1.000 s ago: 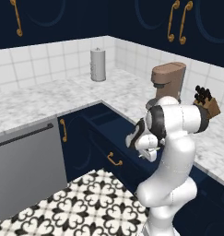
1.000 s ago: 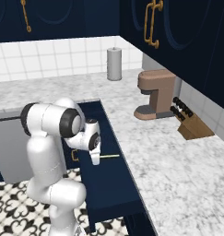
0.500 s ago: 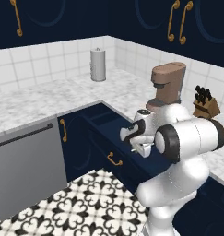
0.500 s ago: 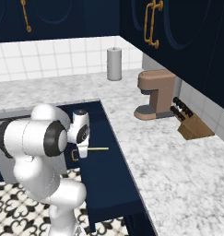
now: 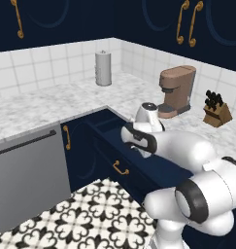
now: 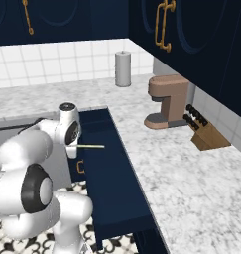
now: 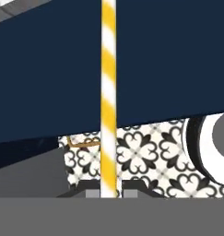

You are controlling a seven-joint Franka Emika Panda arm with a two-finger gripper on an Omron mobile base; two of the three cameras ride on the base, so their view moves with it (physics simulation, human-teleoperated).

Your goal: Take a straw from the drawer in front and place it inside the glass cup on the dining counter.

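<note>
You have the straw (image 7: 108, 92) clamped in the end effector (image 7: 108, 191); in the hand view its yellow-and-white stripes run straight up from between the two closed tips, across the navy drawer (image 7: 132, 60) and out at the top edge. In the right base view the straw (image 6: 91, 146) sticks out level from the wrist, hanging over the open drawer (image 6: 109, 173) and touching nothing else.

What has just changed is the arm, not the grip. A second ago the forearm stood nearly upright with the hand low at the drawer; now the arm has swung round and folded forward, so the elbow bulks large in the lower right of the left base view and the hand has lifted clear of the drawer (image 5: 134, 160). The straw has turned with it and stayed level throughout. The base has not driven: the coffee machine (image 5: 177, 91), the knife block (image 5: 216, 109) and the paper roll (image 5: 103, 68) sit where they sat.

That tells you the pick is done and the carry is starting. The cup and the dining desk lie outside these views, so you likely need to turn or drive the base before anything else. Mind the long free end of the straw as you swing; it could catch the drawer front or the marble worktop (image 6: 191, 168).
</note>
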